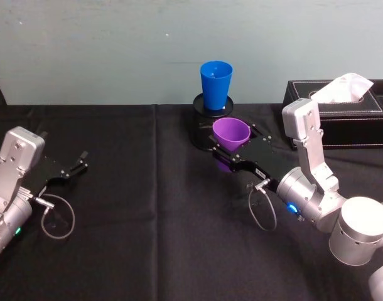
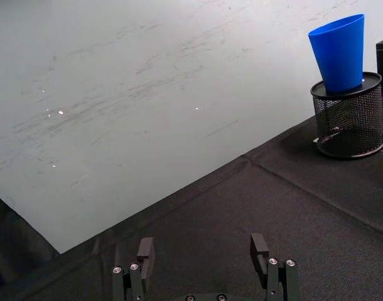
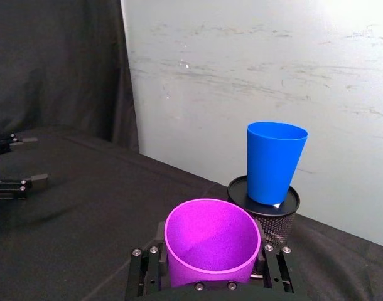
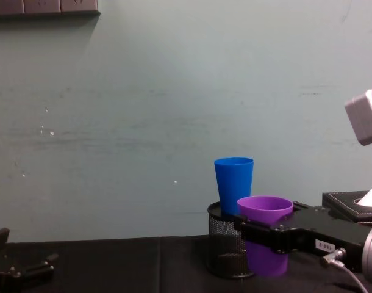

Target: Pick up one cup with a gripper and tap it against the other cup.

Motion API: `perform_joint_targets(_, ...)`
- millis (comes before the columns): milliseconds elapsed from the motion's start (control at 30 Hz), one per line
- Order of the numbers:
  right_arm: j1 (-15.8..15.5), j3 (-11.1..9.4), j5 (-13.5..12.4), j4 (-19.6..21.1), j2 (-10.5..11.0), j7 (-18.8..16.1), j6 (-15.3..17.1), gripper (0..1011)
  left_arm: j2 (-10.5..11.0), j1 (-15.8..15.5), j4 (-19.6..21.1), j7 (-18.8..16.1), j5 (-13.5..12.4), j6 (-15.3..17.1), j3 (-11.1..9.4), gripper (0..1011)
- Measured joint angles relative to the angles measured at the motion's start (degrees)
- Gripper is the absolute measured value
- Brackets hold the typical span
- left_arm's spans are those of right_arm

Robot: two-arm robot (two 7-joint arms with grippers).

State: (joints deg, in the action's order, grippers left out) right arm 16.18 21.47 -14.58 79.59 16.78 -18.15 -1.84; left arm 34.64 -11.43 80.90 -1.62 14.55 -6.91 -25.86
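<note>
— What's nearest?
— On the left, the left gripper [image 2: 203, 251] sits low over the black table [image 1: 147, 207], its fingers spread with nothing between them.
— And the right one?
— The right gripper [image 1: 232, 153] reaches in toward the middle, its fingers clamped on the purple cup [image 1: 230, 133], which is upright.
— Where's the blue cup [image 1: 216, 84]?
— Just beyond, standing on a black mesh pen holder [image 2: 348, 122]; the cups are close, with a gap between them. A tissue box [image 1: 348, 116] sits far right.
</note>
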Motion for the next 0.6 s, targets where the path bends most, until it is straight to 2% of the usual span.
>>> perform_joint_targets(600, 0.0, 0.0, 0.0, 0.0, 0.0, 0.0, 0.0, 749, 0.0, 0.0, 0.0, 0.0, 0.0, 0.0, 0.0, 1000)
